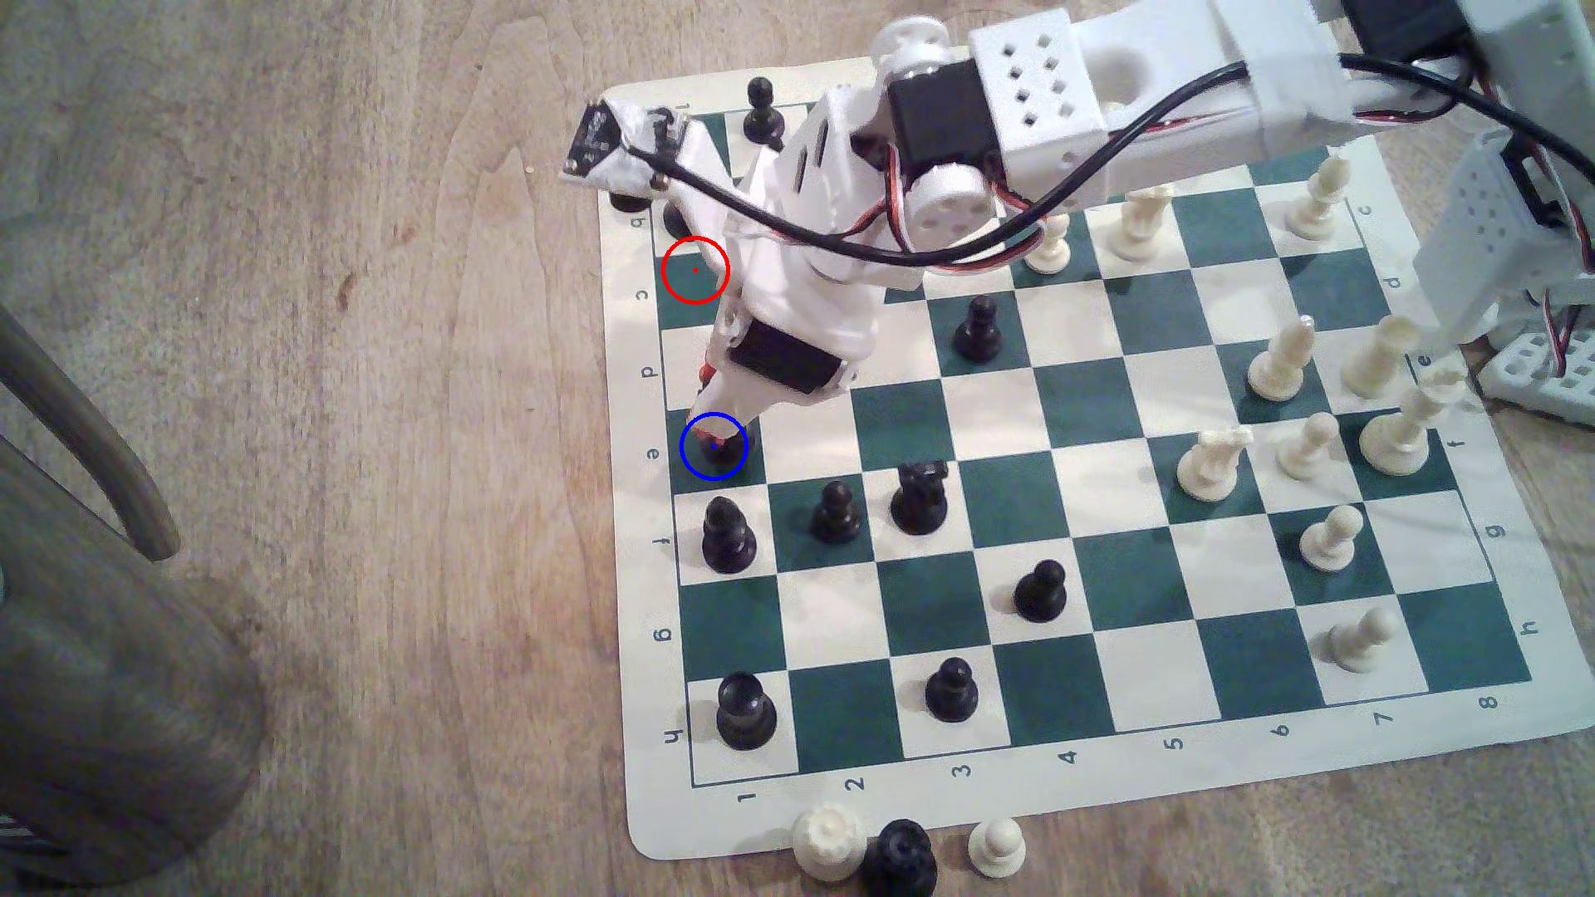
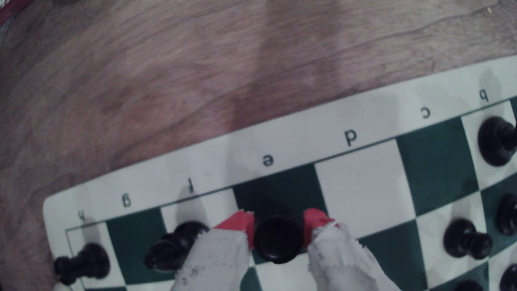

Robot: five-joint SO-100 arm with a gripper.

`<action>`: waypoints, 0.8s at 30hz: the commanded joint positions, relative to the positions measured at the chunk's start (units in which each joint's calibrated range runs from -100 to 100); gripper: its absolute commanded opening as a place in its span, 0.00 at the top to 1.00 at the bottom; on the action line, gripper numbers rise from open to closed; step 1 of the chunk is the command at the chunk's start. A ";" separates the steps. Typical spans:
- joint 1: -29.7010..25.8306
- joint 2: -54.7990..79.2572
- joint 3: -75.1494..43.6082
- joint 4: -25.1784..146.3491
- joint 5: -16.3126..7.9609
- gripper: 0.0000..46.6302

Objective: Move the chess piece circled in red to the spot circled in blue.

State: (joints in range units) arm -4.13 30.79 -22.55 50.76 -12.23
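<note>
Gripper (image 2: 278,232) is down at the board's e-file edge square, the dark green one with the blue ring (image 1: 714,446). The red-tipped fingers (image 2: 240,225) flank the black rook (image 2: 278,237) on both sides, pads against it: clamped on the rook. The rook sits inside the blue ring; can't tell if its base touches the board (image 1: 1087,405). The red-ringed green square (image 1: 695,270) on c is bare. A black piece (image 1: 728,536) stands on the neighbouring f square.

We log warm, dim light; soft shadows beside the glossy black chess pieces (image 1: 1039,592); the wrist view blurred, its green-and-white vinyl chessboard (image 2: 363,179) edge bowed.
</note>
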 commanded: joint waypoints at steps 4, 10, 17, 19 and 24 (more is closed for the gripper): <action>1.12 -2.18 -5.47 -2.03 0.15 0.98; 1.27 -2.01 -5.56 -2.11 0.44 0.99; 0.73 -1.59 -5.56 -2.27 0.39 0.99; 0.65 -1.59 -5.56 -2.27 0.39 0.99; 0.81 -1.17 -5.47 -2.03 0.39 0.99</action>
State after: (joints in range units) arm -3.32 31.21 -22.55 49.40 -11.94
